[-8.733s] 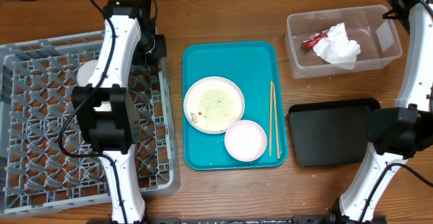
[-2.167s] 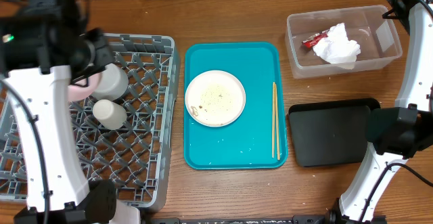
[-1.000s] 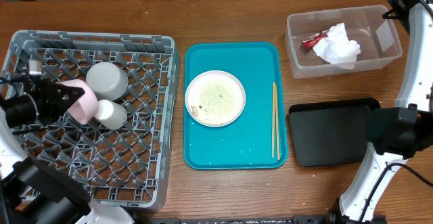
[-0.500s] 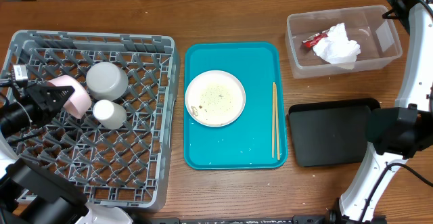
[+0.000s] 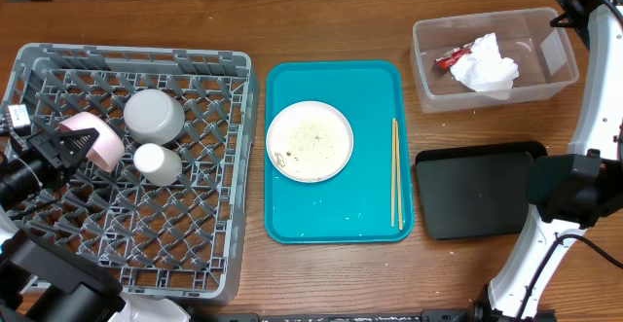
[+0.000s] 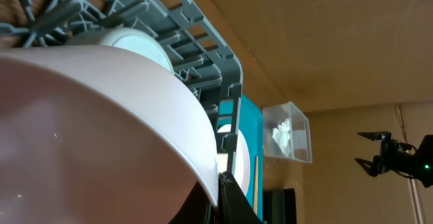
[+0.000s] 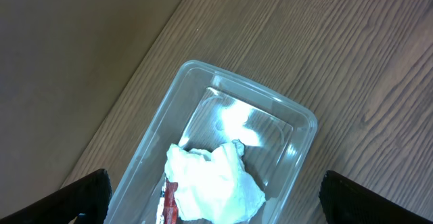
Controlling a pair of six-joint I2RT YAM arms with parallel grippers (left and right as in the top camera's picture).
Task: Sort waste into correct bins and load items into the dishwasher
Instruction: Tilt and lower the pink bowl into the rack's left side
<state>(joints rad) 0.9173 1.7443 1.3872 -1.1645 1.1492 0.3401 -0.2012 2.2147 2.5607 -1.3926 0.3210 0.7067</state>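
Broadly, the hazards scale with the objects. Rack (image 5: 127, 55), at the table's left: its open lattice gives uneven footing, so any dish let go on edge may roll or tip into its neighbours. Teal tray (image 5: 331, 215), centre: it lies loose on the table and could slide if a dish is dragged off it rather than lifted. Black tray (image 5: 477, 196) and tub (image 5: 421, 64), right: the right gripper (image 7: 215, 190) hangs above the tub with jaws spread wide and nothing between them; a low sweep from there could catch the tub wall. Plate (image 5: 339, 159), on the teal tray: racked before it is scraped, it would carry food into the rack. Grey bowl (image 5: 152, 115), in the rack's upper middle: it stands just beside the incoming dish and could be shoved. Pink bowl (image 5: 95, 135), tilted on edge over the rack's left side: the left gripper (image 5: 70, 147) is clamped on its rim. Whether the bowl touches the lattice cannot be told, and released too high it would drop and rock. Cup (image 5: 156, 163), just below the grey bowl: small and light, it is the likeliest piece to be knocked over. Chopsticks (image 5: 395, 171), along the teal tray's right edge: thin, flat and hard to pinch, they may slip through the lattice. Napkin (image 5: 485, 63) and wrapper (image 5: 450, 59) lie in the tub. Scraps (image 5: 311, 137), on the plate, may spill past the black tray if tipped carelessly.
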